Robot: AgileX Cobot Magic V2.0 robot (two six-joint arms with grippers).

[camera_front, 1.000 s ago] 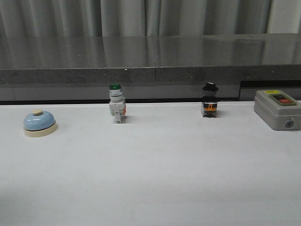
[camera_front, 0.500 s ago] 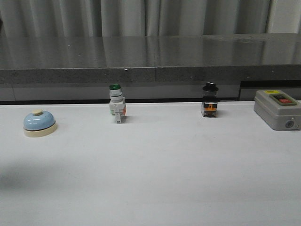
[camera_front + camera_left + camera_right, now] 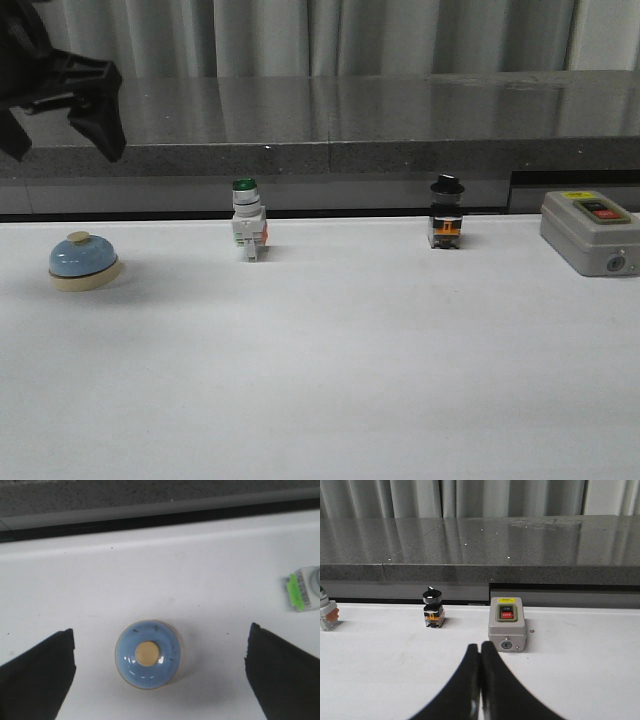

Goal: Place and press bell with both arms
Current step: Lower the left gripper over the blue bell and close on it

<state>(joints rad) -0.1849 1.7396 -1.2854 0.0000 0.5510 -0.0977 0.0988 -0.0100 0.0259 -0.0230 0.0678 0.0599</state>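
The light-blue bell [image 3: 84,260] with its cream base and button stands on the white table at the far left. My left gripper [image 3: 62,138] hangs open well above it, at the top left of the front view. In the left wrist view the bell [image 3: 148,654] lies between my spread fingertips [image 3: 40,672], untouched; the gripper [image 3: 160,672] is wide open. My right gripper [image 3: 480,647] is shut and empty, well above the table, pointing toward the grey switch box. It does not show in the front view.
A green-capped white push-button switch [image 3: 247,232] and a black-capped switch [image 3: 446,213] stand along the back of the table. A grey start/stop box [image 3: 589,232] sits at the right. A dark stone ledge [image 3: 330,125] runs behind the table.
My left gripper has come into the front view at the top left, above the bell. The bell and the switches have not moved.
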